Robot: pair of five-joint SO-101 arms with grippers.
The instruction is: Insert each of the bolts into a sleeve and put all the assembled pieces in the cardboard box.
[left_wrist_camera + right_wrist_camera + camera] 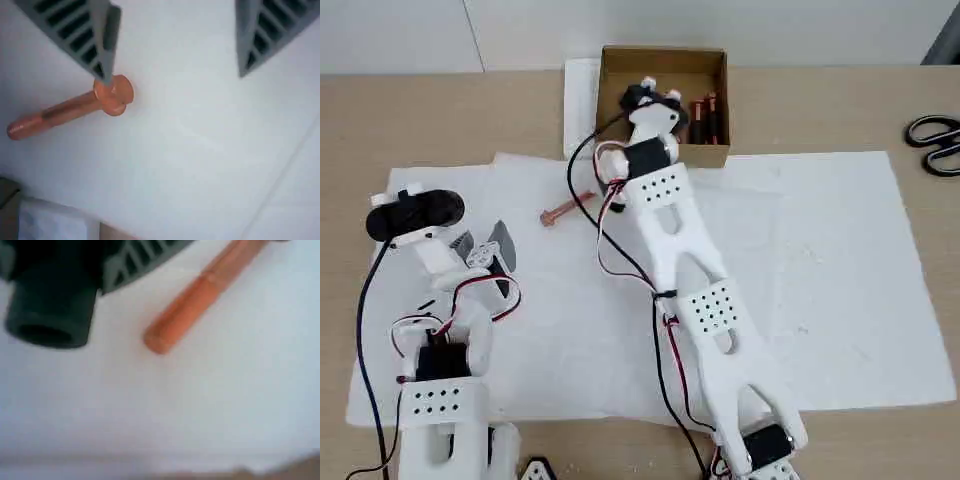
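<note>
White paper [820, 260] bears a bolt [563, 211]; cardboard box [665, 52] holds assembled pieces [706, 120]; left claw [172, 74] apart, right claw [650, 100] clamping sleeve [50, 315].

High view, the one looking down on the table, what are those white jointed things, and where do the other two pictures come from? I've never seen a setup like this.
Those are two small robot arms, the left arm and the right arm, each ending in a gripper. A fixed camera above the table takes the top-down picture. The other two come from cameras on the arms' wrists, looking past the grippers.

A copper bolt lies on white paper. At the far edge stands a cardboard box with a few assembled pieces inside. Scissors lie off to one side.

The left gripper is open, next to the bolt's head. The right gripper seems to hold a dark sleeve, near the bolt's other end.
</note>
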